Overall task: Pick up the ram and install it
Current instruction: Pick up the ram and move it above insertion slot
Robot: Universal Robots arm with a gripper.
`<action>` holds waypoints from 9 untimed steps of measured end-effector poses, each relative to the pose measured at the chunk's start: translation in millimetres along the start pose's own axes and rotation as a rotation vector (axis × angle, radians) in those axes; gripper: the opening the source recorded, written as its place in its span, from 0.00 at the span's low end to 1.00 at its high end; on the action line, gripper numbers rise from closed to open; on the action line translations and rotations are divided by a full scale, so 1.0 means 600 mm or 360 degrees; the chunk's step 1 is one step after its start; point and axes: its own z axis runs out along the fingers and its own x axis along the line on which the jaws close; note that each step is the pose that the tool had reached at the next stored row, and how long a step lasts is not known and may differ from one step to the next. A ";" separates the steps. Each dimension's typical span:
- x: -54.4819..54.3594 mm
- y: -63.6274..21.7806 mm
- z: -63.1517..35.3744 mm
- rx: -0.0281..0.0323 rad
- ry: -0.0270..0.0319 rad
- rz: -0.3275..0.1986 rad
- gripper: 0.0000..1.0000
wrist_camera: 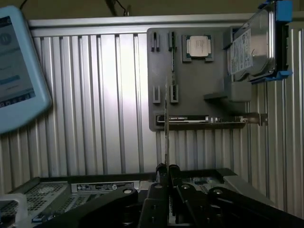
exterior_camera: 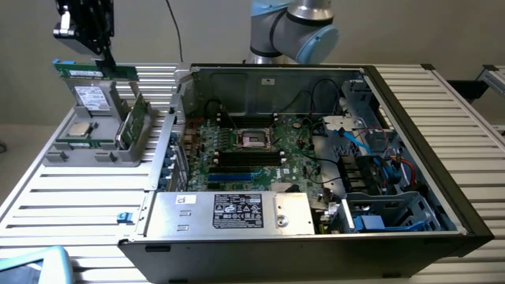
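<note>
The ram sits in the upper left of the exterior view, pinched in the closed gripper just above the grey holder. I'd lift it straight and level, clear of the holder's posts. Further right, the motherboard lies exposed in the open case.

the open computer case sits on the slatted table toward the exterior view's right, the motherboard on its floor, the power supply along its near side. just beside it on the exterior view's left stands the holder, with the hard drive at its far end and the processor chip nearer. above that far end the ram hangs pinched in the gripper
</note>
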 end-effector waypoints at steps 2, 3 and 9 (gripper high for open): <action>-0.001 -0.015 -0.001 0.00000 0.00000 0.0000 0.13; -0.001 -0.022 -0.001 0.00000 0.00001 0.0000 0.13; -0.004 -0.068 -0.003 -0.00001 0.00000 0.0000 0.13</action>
